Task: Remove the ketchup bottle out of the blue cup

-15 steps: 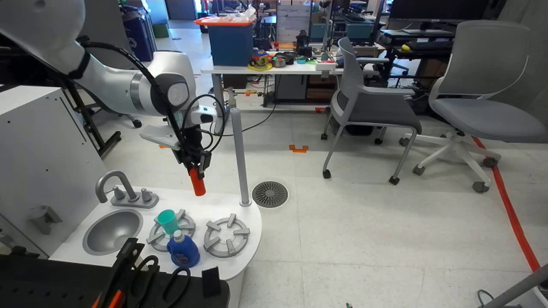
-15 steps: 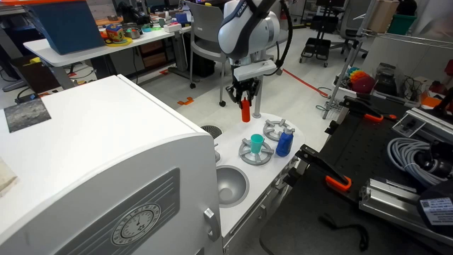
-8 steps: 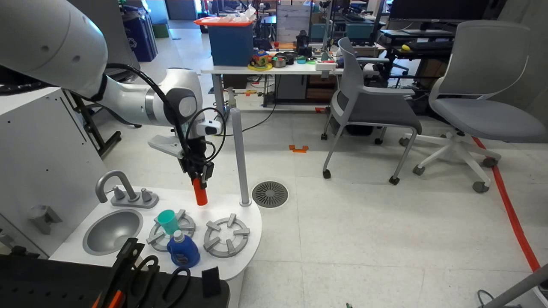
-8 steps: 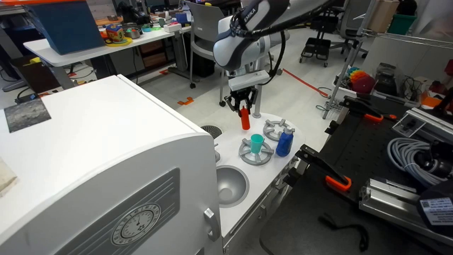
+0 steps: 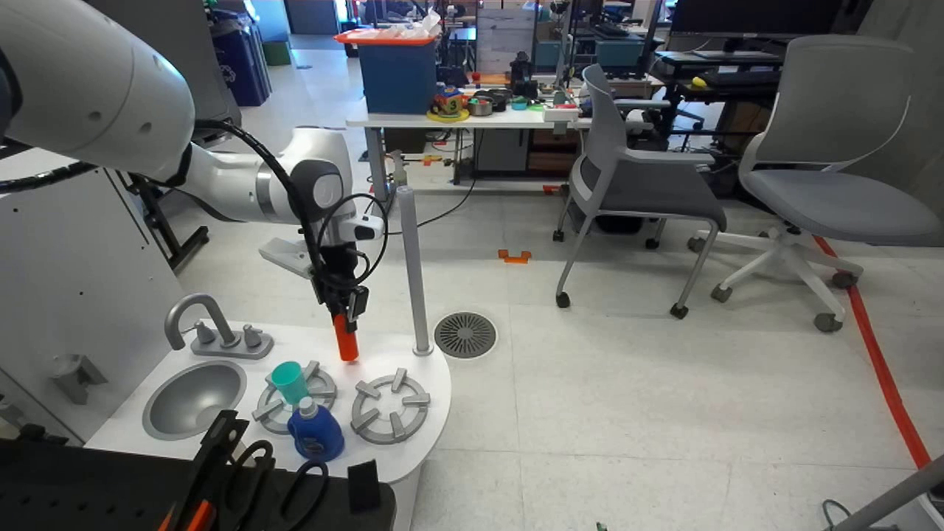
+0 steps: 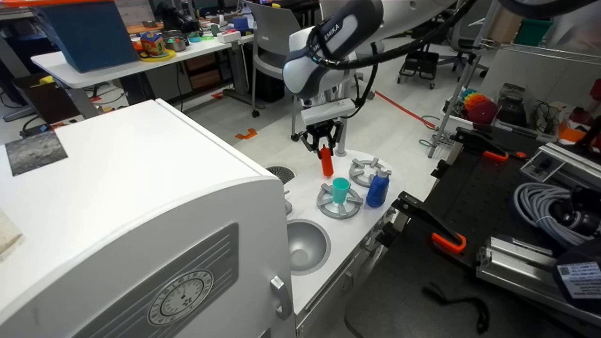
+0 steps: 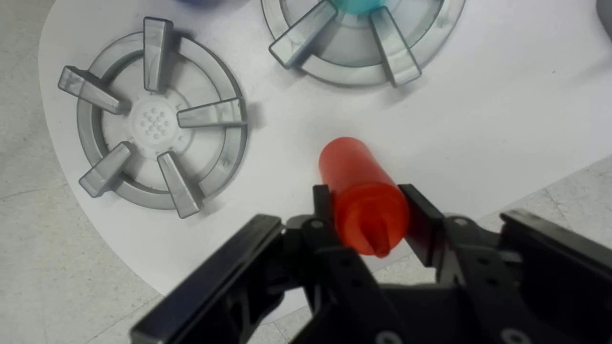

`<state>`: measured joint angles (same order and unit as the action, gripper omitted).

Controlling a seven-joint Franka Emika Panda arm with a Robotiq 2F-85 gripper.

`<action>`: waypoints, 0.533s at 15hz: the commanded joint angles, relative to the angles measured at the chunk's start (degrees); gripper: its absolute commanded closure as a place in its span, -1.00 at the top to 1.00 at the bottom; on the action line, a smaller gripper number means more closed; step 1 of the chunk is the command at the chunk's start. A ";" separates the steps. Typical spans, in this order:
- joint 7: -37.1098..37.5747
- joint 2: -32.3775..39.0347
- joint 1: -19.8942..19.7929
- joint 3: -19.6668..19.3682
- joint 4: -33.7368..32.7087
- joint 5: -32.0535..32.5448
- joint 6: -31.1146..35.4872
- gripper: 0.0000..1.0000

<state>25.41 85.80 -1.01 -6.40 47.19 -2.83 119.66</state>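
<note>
- Red-orange ketchup bottle (image 5: 346, 341): out of the teal blue cup (image 5: 290, 383), tip up and leaning slightly, over the far part of the white table (image 5: 306, 343) in both exterior views. Whether its base touches the table I cannot tell.
- Black fingers (image 7: 424, 220): clamped on the ketchup bottle, one at either side of its upper part.
- Blue cup: upright on a grey burner (image 5: 267, 411), apart from the ketchup bottle; in an exterior view it stands nearer and further left.
- Second burner (image 5: 397, 425): right of the cup in that view.
- Dark blue container (image 5: 316, 434): on the cup's near side, apart from it.
- Grey sink (image 5: 198, 402): left of the cup, the faucet (image 5: 230, 339) at its far side.
- Grey post (image 5: 413, 273): right of the ketchup bottle, at the table's edge.
- White arm (image 5: 228, 184): extends from the left.
</note>
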 commanded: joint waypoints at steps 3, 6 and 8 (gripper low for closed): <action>1.99 0.00 -0.38 -0.26 0.07 0.19 0.11 -0.72; 2.03 -0.04 -0.91 -0.31 -0.33 0.01 0.17 -0.72; 2.34 -0.19 -1.13 -0.55 -0.12 0.08 0.58 -0.72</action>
<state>26.60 85.60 -1.59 -6.76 47.56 -2.83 119.73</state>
